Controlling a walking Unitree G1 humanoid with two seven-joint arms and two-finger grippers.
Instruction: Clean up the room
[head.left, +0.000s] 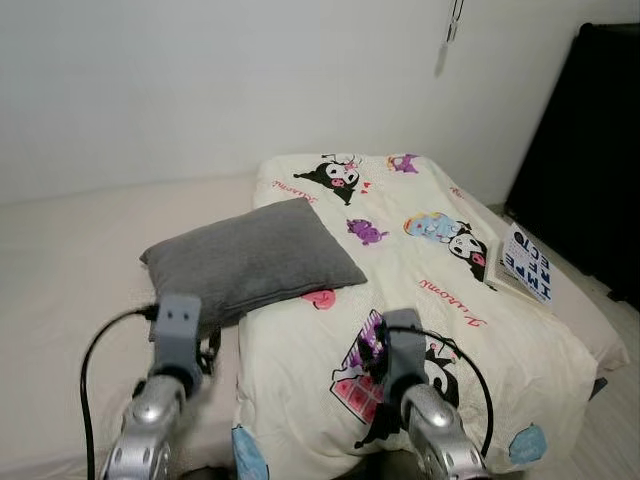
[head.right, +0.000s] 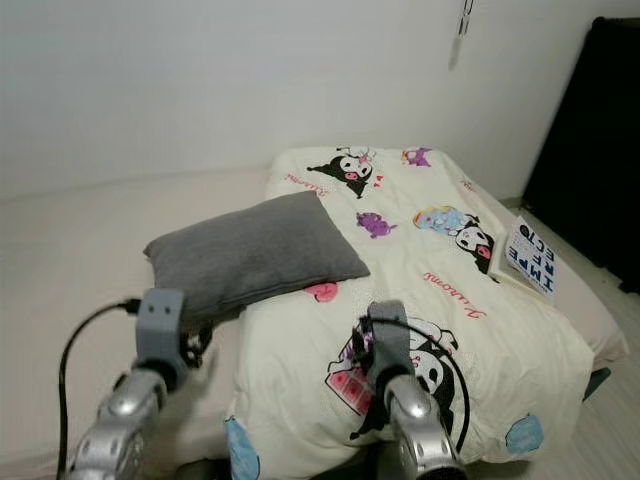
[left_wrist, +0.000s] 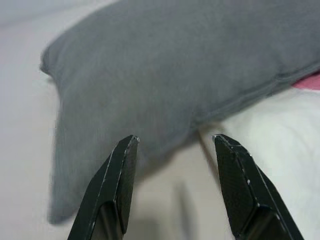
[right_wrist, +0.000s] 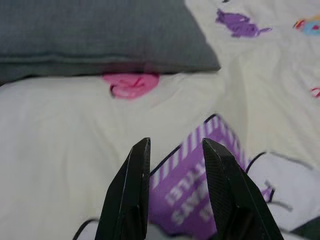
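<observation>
We see a grey pillow lying flat, its right half resting on the cream cartoon-print blanket and its left half on the bare mattress, one corner pointing toward 9 o'clock. The blanket is spread over the right part of the bed, rumpled, its near edge hanging at 6 o'clock. At 3 o'clock, a book with bold dark lettering lies flat on the blanket's right edge.

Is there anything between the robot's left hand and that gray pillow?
Nothing visible. The left hand, fingers apart, points straight at the gray pillow, with just bare mattress between them.
</observation>
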